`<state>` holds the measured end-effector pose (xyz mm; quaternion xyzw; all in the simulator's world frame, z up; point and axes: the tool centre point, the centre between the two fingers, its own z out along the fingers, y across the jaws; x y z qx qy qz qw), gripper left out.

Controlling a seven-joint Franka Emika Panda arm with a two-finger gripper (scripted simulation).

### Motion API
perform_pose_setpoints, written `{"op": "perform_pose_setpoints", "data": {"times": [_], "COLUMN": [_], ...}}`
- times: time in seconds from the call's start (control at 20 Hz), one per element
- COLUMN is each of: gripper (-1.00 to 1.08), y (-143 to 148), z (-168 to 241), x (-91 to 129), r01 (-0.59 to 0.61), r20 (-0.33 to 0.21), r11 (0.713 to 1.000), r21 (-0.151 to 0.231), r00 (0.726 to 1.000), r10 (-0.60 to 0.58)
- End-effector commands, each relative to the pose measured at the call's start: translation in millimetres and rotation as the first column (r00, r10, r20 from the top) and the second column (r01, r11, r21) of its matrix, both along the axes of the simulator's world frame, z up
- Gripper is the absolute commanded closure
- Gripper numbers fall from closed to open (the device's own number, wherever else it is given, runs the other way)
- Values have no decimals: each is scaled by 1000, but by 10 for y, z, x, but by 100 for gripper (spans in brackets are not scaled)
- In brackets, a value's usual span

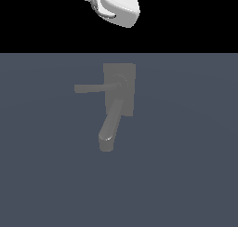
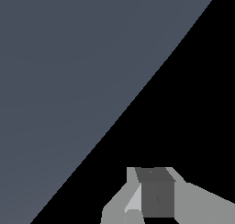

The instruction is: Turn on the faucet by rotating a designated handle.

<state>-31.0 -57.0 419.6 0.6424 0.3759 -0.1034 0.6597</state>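
The grey faucet stands in the middle of the exterior view on a flat rectangular back plate. Its thick rounded spout runs toward the camera. The thin handle sticks out from the round hub toward the exterior view's left, lying level. Only the white body of the arm's hand shows at the top edge, well behind and above the faucet and touching nothing. In the wrist view the grey gripper sits at the frame's edge against the black background, its finger gap unclear. That view shows no faucet.
A plain blue-grey floor spreads all around the faucet. Black background lies beyond its far edge. No other objects are in view.
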Motion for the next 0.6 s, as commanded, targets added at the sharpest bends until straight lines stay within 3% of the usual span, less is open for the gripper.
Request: {"op": "perform_pose_setpoints", "data": {"times": [0.0,0.25,0.55], "gripper": [108,108,108], "y": [81,318,732], "z": [226,818,1583], "x": [28,44,-46], "r01": [-34,-122,-236], "r20": [63,219,394], "r11": [999,992,968], "r21": [5,-9,-85], "r00": [997,968,884], "r10": [33,121,251]}}
